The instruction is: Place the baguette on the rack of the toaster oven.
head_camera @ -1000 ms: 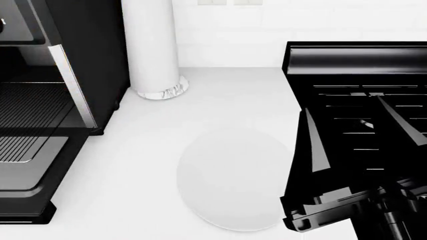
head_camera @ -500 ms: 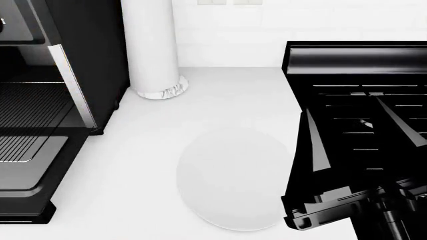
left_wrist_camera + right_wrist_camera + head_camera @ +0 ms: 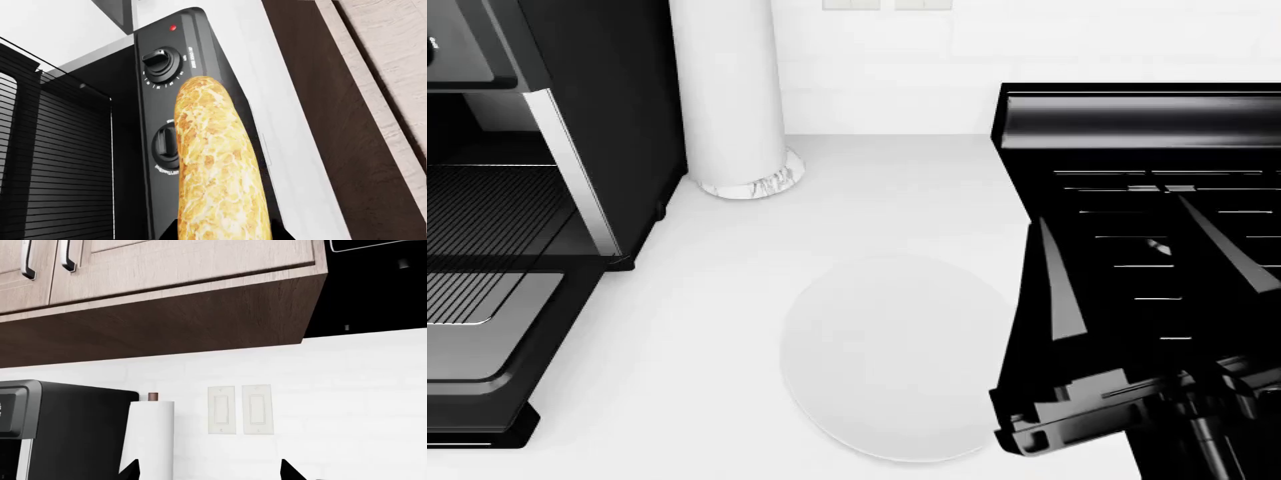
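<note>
While gripped in the left claw [image 3: 223, 235], the baguette [image 3: 213, 170] juts outward.

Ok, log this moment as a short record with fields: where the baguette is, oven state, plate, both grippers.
baguette: held at the left gripper, seen in the left wrist view in front of the toaster oven's knobs; not on the rack
toaster oven: door dropped open, cavity dark
rack: bare, nothing on it
plate: white, bare, on the counter between oven and stove
left gripper: fingertips barely show beside the loaf's near end
right gripper: over the stove, fingers spread, holding nothing
paper towel roll: upright beside the oven
</note>
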### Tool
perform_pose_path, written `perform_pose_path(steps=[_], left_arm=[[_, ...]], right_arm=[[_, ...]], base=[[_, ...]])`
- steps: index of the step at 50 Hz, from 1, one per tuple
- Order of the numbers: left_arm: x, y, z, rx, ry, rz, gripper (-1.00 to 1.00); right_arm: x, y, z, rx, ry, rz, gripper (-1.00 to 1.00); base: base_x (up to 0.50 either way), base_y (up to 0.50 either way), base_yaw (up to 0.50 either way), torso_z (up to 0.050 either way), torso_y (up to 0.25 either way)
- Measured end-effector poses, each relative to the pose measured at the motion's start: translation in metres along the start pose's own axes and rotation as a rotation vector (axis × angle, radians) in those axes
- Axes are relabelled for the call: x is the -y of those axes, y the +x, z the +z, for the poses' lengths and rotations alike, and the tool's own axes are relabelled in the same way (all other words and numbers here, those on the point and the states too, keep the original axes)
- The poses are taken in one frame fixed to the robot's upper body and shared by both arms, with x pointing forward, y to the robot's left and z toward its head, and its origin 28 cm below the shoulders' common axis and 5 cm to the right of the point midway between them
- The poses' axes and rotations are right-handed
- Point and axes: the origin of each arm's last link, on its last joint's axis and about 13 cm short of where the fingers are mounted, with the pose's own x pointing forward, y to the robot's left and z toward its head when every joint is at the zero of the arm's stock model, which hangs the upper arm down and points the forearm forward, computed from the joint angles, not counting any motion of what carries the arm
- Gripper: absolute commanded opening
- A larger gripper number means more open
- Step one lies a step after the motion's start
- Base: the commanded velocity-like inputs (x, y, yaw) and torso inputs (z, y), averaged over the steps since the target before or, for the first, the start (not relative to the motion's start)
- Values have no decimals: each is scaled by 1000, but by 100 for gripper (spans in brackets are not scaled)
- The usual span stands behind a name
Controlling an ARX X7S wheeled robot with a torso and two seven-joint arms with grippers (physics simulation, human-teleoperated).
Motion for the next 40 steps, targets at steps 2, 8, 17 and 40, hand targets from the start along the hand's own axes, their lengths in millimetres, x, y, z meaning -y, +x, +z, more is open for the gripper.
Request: perform_pose_path(steps=[2,8,17,40], left_arm=[[0,1,-1,0,2,5,-100],[-1,5,-4,2,6,16,-100],[-2,8,-7,3,10,25,-100],[-5,14,-13,7,22,46,-100]], right_arm=[[0,0,0,0,0,0,100],[0,1,-1,-1,-1,-1,100],[0,1,0,-1,-2,-1,100],[2,-1,0,-4,-2,-5,100]], base=[[0,0,0,0,0],[0,0,0,0,0],[0,0,0,0,0],[0,0,0,0,0]])
